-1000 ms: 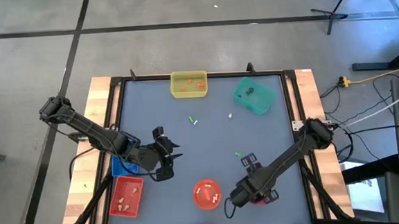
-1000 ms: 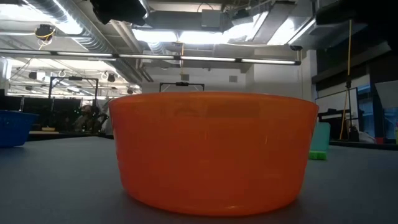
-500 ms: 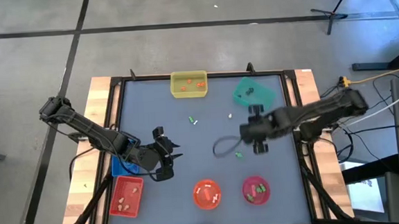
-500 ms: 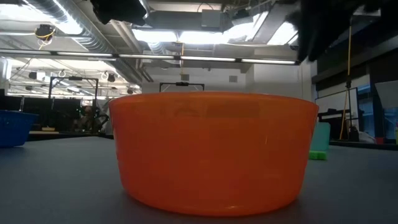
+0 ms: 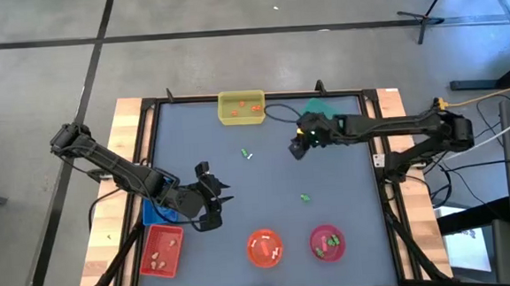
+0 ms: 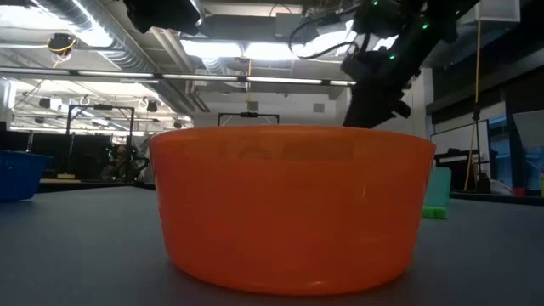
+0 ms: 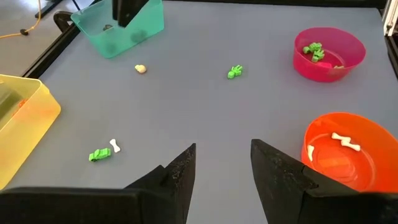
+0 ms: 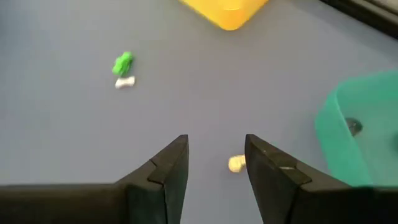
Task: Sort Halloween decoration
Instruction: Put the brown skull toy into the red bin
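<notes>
The Halloween decoration lies loose on the grey table: a beige trinket (image 8: pixel 236 163), a green one (image 8: pixel 123 62) beside a white bone (image 8: pixel 125 82), and another green one (image 5: pixel 305 196) nearer the front. My right gripper (image 8: pixel 216 140) hovers open over the far middle of the table (image 5: pixel 298 149), next to the teal tray (image 5: pixel 325 121). The beige trinket lies just ahead of its fingers, untouched. My left gripper (image 7: pixel 222 146) waits open at the left (image 5: pixel 221 198), holding nothing.
A yellow tray (image 5: pixel 241 107) with orange pieces stands at the far edge. An orange bowl (image 5: pixel 264 248) with white bones and a pink bowl (image 5: pixel 327 242) with green pieces stand at the near edge. A red tray (image 5: pixel 161 252) and a blue tray (image 5: pixel 153 211) are at the near left.
My right gripper has swung from over the pink bowl at the near edge across the table toward the far edge, ending beside the teal tray, and it has rolled about on the way. Its fingers have stayed open. The pink bowl now shows uncovered.
</notes>
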Controlling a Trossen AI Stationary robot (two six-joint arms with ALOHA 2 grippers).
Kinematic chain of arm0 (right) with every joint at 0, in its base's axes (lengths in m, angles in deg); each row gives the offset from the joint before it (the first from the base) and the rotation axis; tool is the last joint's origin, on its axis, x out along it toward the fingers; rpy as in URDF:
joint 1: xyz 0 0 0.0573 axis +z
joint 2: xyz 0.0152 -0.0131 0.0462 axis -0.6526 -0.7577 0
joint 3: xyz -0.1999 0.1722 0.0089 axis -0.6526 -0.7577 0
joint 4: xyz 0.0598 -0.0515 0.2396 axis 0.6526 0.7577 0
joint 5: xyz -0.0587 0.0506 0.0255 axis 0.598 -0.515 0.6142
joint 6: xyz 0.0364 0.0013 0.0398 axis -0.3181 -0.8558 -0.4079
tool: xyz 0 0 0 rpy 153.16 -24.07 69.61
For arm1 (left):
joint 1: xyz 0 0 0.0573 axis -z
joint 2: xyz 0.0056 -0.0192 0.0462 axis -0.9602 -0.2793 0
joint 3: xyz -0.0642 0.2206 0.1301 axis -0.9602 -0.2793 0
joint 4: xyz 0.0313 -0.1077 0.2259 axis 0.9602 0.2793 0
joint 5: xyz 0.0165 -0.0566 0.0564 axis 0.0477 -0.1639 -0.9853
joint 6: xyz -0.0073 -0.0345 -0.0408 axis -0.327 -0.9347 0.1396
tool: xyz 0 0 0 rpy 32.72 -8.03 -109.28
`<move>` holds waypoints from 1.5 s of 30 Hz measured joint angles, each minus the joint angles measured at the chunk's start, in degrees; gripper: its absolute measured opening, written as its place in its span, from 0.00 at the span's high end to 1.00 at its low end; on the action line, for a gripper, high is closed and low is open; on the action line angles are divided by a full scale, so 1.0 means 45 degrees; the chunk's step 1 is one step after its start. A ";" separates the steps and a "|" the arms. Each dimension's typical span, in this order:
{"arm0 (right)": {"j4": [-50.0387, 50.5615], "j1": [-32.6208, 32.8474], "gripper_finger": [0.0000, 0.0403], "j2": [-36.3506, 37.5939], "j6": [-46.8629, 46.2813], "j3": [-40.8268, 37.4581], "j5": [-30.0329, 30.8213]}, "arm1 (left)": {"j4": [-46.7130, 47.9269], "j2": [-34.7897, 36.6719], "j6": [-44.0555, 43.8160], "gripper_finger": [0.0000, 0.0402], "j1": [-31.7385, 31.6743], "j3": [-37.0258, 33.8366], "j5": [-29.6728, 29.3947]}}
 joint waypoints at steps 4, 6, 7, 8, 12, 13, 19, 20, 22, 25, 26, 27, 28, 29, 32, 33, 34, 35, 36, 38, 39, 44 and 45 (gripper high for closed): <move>-0.0439 0.0035 0.62 -0.0714 -0.1995 0.0009 0.0640 | -0.0003 0.0004 0.0000 0.65 -0.0008 -0.0004 0.0000; -0.0328 0.0051 0.62 -0.1080 -0.2571 0.0009 0.0784 | -0.0005 0.0001 0.0000 0.65 -0.0010 -0.0001 0.0000; -0.0263 0.0046 0.62 -0.1247 -0.2706 0.0009 0.0853 | -0.0005 0.0001 0.0000 0.65 -0.0010 -0.0003 0.0000; -0.0163 0.0041 0.62 -0.1436 -0.2920 0.0009 0.0959 | -0.0001 0.0000 0.0000 0.65 -0.0010 -0.0003 0.0000; -0.0166 0.0041 0.62 -0.2215 -0.3807 0.0009 0.1697 | 0.0000 -0.0001 0.0000 0.65 -0.0010 -0.0001 0.0000; -0.0192 0.0041 0.62 -0.2412 -0.3945 0.0009 0.1790 | 0.0000 0.0000 0.0000 0.65 -0.0010 -0.0002 0.0000; -0.0192 0.0041 0.62 -0.3332 -0.4727 0.0009 0.1990 | 0.0000 0.0004 0.0005 0.65 -0.0010 -0.0004 0.0000; -0.0201 0.0041 0.62 -0.3454 -0.4856 0.0009 0.2018 | 0.0000 0.0004 0.0005 0.65 -0.0010 0.0001 0.0000; -0.0182 0.0041 0.62 -0.3639 -0.5143 0.0009 0.2057 | 0.0000 0.0002 0.0005 0.65 -0.0010 -0.0004 0.0000; -0.0259 0.0046 0.62 -0.3928 -0.5555 0.0009 0.2072 | 0.0005 0.0000 0.0005 0.65 -0.0010 0.0000 0.0000; -0.0262 0.0046 0.62 -0.4045 -0.5637 0.0009 0.2084 | 0.0001 0.0004 0.0005 0.65 -0.0010 0.0000 0.0000; -0.0271 0.0046 0.62 -0.4139 -0.5663 0.0009 0.2086 | 0.0001 -0.0001 0.0005 0.65 -0.0010 -0.0004 0.0000; -0.0277 0.0046 0.62 -0.4225 -0.5681 0.0009 0.2086 | 0.0005 0.0004 0.0005 0.65 -0.0010 0.0001 0.0000; -0.0298 0.0046 0.62 -0.4296 -0.5688 0.0009 0.2086 | 0.0005 0.0004 0.0005 0.65 -0.0010 0.0001 0.0000; -0.0485 0.0046 0.62 -0.4503 -0.5697 0.0009 0.2077 | 0.0005 0.0000 0.0005 0.65 -0.0010 0.0000 0.0000; -0.0615 0.0046 0.62 -0.4585 -0.5697 0.0009 0.2049 | 0.0005 0.0000 0.0005 0.65 -0.0010 0.0000 0.0000; -0.0806 0.0046 0.62 -0.4643 -0.5692 0.0009 0.1958 | 0.0005 -0.0001 0.0005 0.65 -0.0010 -0.0002 0.0000; -0.0992 0.0046 0.62 -0.4701 -0.5702 0.0009 0.1845 | 0.0005 0.0000 0.0005 0.65 -0.0010 0.0000 0.0000; -0.1148 0.0049 0.62 -0.4770 -0.5702 0.0009 0.1837 | 0.0009 0.0000 0.0009 0.65 -0.0010 0.0001 0.0000; -0.1291 0.0095 0.62 -0.4869 -0.5702 0.0014 0.1815 | 0.0005 0.0001 0.0005 0.65 -0.0012 0.0001 0.0000; -0.1263 0.0150 0.62 -0.4921 -0.5702 0.0014 0.1859 | 0.0005 0.0002 0.0005 0.65 -0.0010 -0.0004 0.0000; -0.0987 0.0423 0.62 -0.5042 -0.6047 0.0019 0.2143 | 0.0010 0.0001 0.0008 0.65 -0.0012 -0.0002 0.0000; -0.0954 0.0488 0.62 -0.5062 -0.6051 0.0019 0.2190 | 0.0010 0.0003 0.0006 0.65 -0.0010 -0.0004 0.0000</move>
